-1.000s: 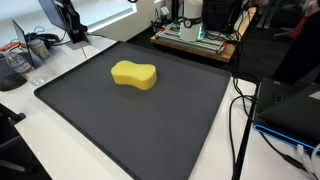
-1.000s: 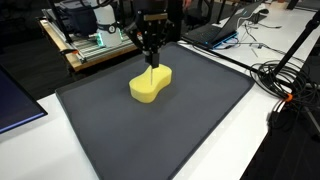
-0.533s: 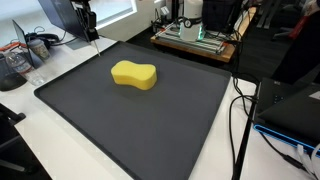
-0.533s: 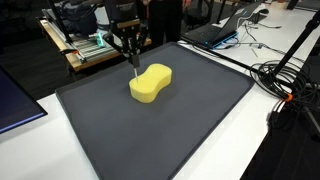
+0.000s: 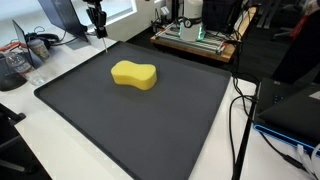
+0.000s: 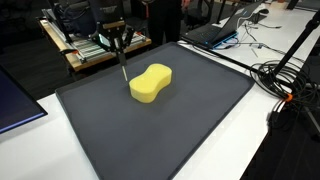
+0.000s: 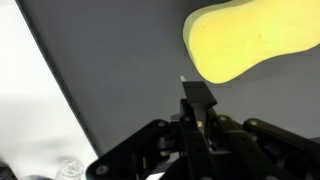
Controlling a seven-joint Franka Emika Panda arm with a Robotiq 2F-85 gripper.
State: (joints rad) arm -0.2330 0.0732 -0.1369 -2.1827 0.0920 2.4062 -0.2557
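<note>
Claw (image 6: 117, 42): fingers drawn together and clamped on a thin rod (image 6: 123, 68), which hangs nearly upright below them; the wrist view shows the same grip, with the rod's tip poking out past the fingers

Location: the rod's tip stands over the dark mat (image 6: 190, 120), just beside the yellow sponge (image 6: 150, 83) on the side nearer the mat's edge; no view shows whether the tip touches the mat; the sponge lies flat near the mat's middle, apart from the claw; the mat lies on the white bench (image 6: 250, 152)

Hazards, as judged:
- Tip strike; if you descend without knowing the gap, the rod may jam into the mat, then bend, skid, or get pushed up through the fingers
- Slip in the grip; the hold is narrow and the rod long, so any side load at the tip would probably swing it out of line
- Sponge disturbance; the sponge looks light and nothing holds it in place, so a sideways move towards it would likely shove or tip it rather than stop the rod
- Edge and clutter; you are working near the mat's border, with an equipment rack (image 6: 85, 45) close behind, and a wide swing could clip it

Recommendation: move slowly; watch the tip in both exterior views
</note>
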